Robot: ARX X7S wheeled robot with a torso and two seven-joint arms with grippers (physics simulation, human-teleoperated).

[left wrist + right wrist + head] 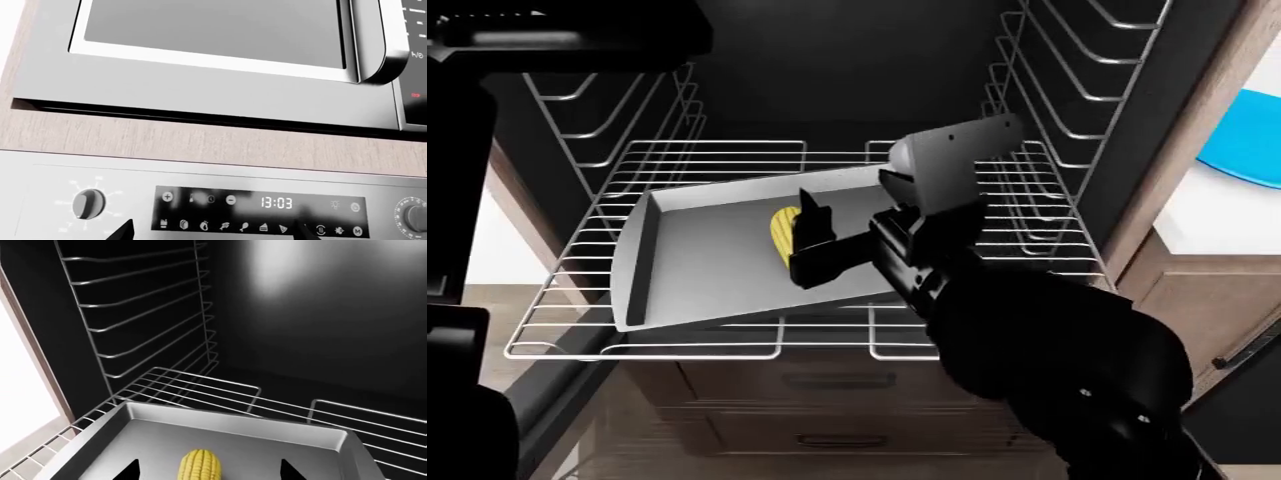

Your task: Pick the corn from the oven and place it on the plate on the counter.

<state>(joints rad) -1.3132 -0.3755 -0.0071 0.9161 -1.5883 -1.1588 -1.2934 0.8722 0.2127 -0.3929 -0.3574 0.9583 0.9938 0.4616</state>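
The corn [783, 232] is seen lying on the grey tray [694, 260], which rests on the pulled-out wire rack [694, 330] of the oven [827, 70]. The right gripper [807, 245] is held low over the tray with its jaws spread; in the right wrist view the two dark fingertips [130, 471] are shown on either side of the cob [199, 467], well clear of it, so nothing is gripped yet. The cob is placed between the jaws, its length running forward along the reach of the fingers.

The left gripper [213, 235] is pointed at an appliance control panel [260, 212]; only the tips are visible, apart from each other, and nothing is held.

The corn is judged to be light and stiff, with a rounded, ribbed surface that may roll on the smooth tray if nudged from one side. A hold across the middle of the cob, where it is thickest, is likely to be the most secure; moderate pressure should be enough. The blue plate [1248, 140] is visible on the white counter [1214, 225], off to the outer side of the right jaws.
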